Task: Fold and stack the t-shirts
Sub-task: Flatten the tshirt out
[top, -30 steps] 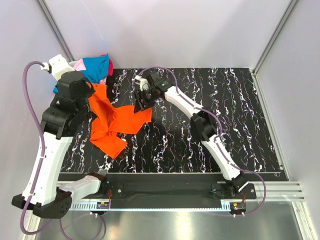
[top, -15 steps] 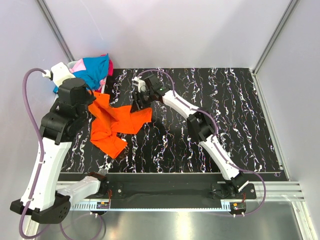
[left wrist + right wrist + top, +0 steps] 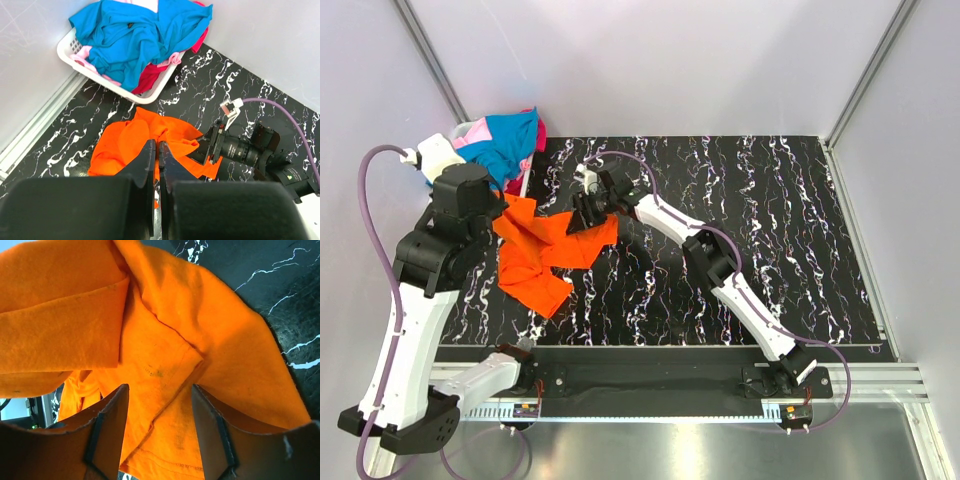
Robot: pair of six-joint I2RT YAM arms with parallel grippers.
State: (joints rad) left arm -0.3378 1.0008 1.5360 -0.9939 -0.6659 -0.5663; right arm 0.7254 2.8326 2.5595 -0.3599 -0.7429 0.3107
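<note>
Your orange t-shirt (image 3: 545,255) lies crumpled on the left part of the black marbled table (image 3: 770,220), just near of the basket, with one bunched end trailing toward the near edge. Its left edge rises to your left gripper (image 3: 157,146). The jaws there are clenched together with no gap, pinching a fold of the orange cloth.

Your right gripper (image 3: 582,212) is at the shirt's right edge. Its jaws are spread apart, with a sleeve hem showing in the gap in the wrist view. They are not closed on the cloth, and you can't tell if the fingers touch it.

The rest of the t-shirts sit heaped in the white slatted basket (image 3: 145,97) at the far left corner. The teal-blue one (image 3: 140,30) is on top, and pink (image 3: 85,52) and red (image 3: 147,77) show underneath at the rim.
</note>
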